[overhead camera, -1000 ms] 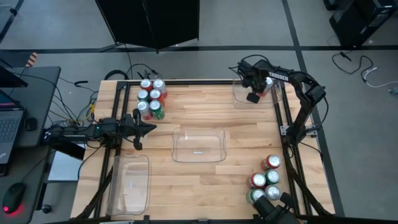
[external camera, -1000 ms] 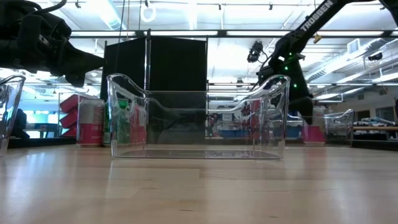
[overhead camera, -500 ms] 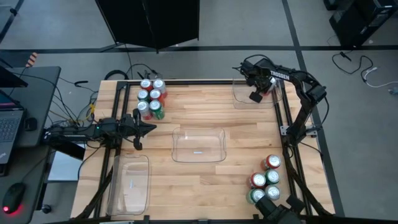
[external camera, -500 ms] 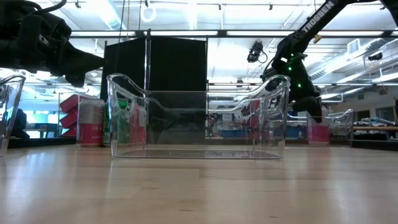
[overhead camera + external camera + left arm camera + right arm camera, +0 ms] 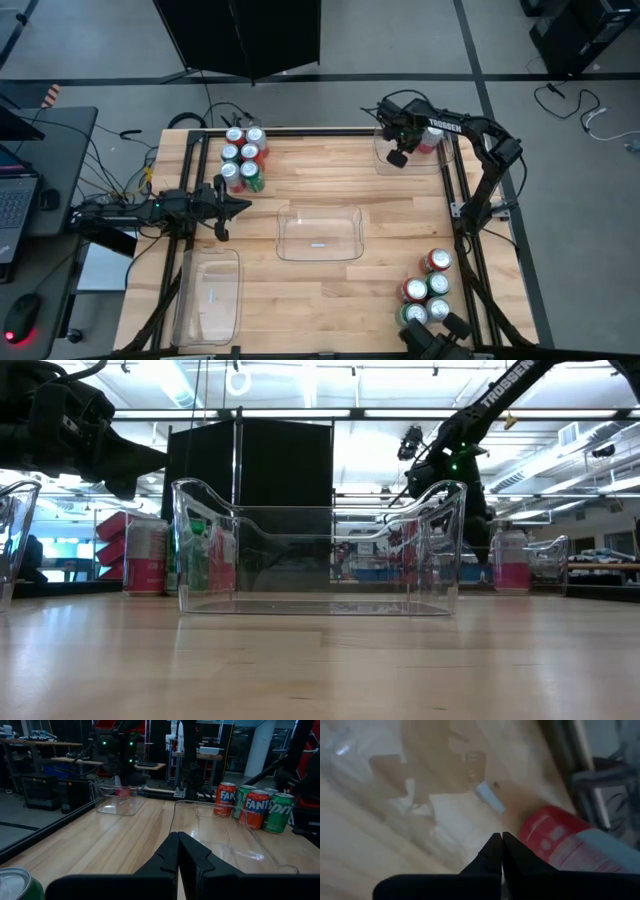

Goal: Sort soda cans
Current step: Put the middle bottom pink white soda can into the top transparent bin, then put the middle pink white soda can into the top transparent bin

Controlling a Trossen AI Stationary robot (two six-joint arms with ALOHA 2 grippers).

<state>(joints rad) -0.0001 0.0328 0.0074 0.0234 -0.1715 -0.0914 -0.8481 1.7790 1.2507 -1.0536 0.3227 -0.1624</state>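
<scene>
Several soda cans stand upright in a cluster at the far left (image 5: 243, 158), and several more at the near right (image 5: 427, 290), also in the left wrist view (image 5: 250, 805). One red can (image 5: 430, 138) stands in the clear bin at the far right (image 5: 385, 160); it also shows in the right wrist view (image 5: 555, 837) and the low view (image 5: 510, 560). My right gripper (image 5: 397, 157) is shut and empty above that bin's left part, left of the can (image 5: 499, 837). My left gripper (image 5: 235, 207) is shut and empty at the table's left, near the far-left cans (image 5: 178, 836).
A clear bin (image 5: 320, 232) stands at the table's centre and fills the middle of the low view (image 5: 320, 550). Another clear bin (image 5: 210, 293) stands at the near left. A green can's top (image 5: 15, 885) shows close beside my left arm.
My right gripper has moved toward the table's left, away from the red can, which stays standing in the far right bin. My left arm has kept still.
</scene>
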